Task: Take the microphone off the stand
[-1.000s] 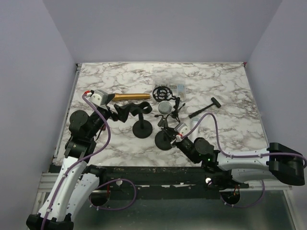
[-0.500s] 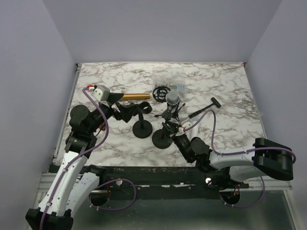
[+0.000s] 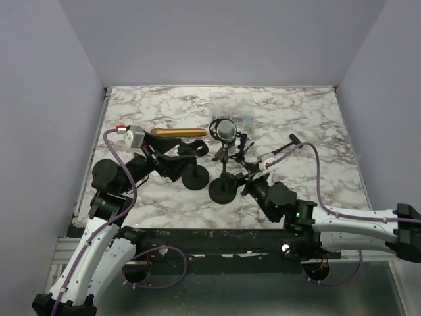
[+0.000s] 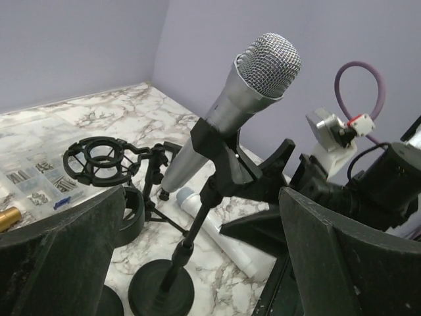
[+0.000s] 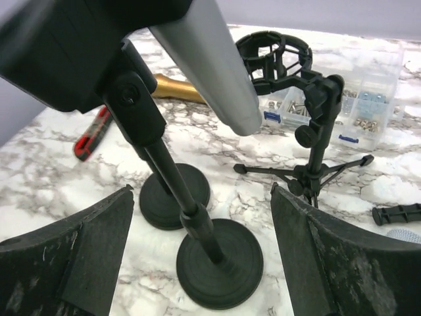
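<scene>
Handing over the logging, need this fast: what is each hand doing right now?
Left hand: open, holding nothing.
Right hand: open, holding nothing.
The microphone sits in the stand, ungripped.

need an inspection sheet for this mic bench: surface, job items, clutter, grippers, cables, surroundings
surface: marble table, no spills seen
job's things: silver microphone sits tilted in the clip of its stand
clutter: gold microphone, shock mount on a tripod, parts box, second stand base
grippers: left gripper open; right gripper open, stand pole between its fingers
cables: purple cable loops at the right wrist
surroundings: lilac walls, nothing else seen
</scene>
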Controlling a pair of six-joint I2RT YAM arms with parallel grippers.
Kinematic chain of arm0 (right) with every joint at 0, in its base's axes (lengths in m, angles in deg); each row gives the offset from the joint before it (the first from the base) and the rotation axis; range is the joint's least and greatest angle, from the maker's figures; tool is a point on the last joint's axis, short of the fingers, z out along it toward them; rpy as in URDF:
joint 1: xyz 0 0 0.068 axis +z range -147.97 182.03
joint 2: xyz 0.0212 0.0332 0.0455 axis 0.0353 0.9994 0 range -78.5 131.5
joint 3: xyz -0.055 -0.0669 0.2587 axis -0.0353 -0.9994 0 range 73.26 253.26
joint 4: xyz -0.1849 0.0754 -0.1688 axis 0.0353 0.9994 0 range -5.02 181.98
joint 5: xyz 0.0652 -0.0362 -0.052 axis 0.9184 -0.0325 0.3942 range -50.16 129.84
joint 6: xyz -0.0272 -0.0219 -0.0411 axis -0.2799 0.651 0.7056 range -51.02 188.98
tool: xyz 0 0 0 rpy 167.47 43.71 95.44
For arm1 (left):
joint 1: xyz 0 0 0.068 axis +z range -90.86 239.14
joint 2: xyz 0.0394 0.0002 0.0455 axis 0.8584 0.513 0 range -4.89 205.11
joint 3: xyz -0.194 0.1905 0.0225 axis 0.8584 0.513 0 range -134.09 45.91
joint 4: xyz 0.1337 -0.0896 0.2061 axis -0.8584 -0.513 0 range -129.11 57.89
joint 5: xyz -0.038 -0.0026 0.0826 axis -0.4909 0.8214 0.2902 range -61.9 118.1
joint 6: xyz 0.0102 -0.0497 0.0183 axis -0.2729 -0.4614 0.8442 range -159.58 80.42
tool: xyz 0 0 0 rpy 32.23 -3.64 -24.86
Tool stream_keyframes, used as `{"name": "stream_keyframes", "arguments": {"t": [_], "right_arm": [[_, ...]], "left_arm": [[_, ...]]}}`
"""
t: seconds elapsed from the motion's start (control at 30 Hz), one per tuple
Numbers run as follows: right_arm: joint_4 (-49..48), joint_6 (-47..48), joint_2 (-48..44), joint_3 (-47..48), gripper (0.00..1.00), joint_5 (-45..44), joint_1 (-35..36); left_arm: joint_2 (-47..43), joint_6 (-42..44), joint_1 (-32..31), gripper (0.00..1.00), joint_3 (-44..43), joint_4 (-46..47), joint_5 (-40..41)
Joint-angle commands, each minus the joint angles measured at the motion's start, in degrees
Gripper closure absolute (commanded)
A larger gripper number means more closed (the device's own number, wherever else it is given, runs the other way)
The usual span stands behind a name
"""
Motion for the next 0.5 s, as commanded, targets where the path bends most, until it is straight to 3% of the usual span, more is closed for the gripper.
{"name": "stream_keyframes", "arguments": {"t": [0.0,0.1,0.23,0.33,0.47], "right_arm": [[20.83,-6.37,-12.4,0.69,0.15,5.4,0.29],[33.03,-8.87,-19.53,3.67,0.14,7.27,0.22],[40.02,-6.9,-23.73,11.29,0.02,7.66,0.24],[43.0,-2.06,-18.52,21.23,0.02,11.01,0.29],[50.54,2.91,-4.09,35.89,0.04,7.13,0.15]], "left_arm": [[-3.54,-1.33,-0.6,0.01,-0.59,-4.45,0.29],[-3.46,-0.25,-0.68,0.01,-2.58,-12.35,-0.14],[-2.51,-0.51,-0.79,0.02,-4.58,-19.98,-1.22],[-1.62,-2.75,-1.01,0.02,-4.4,-19.6,-2.8],[-0.38,-3.95,-3.88,0.02,-4.89,-19.4,-2.36]]}}
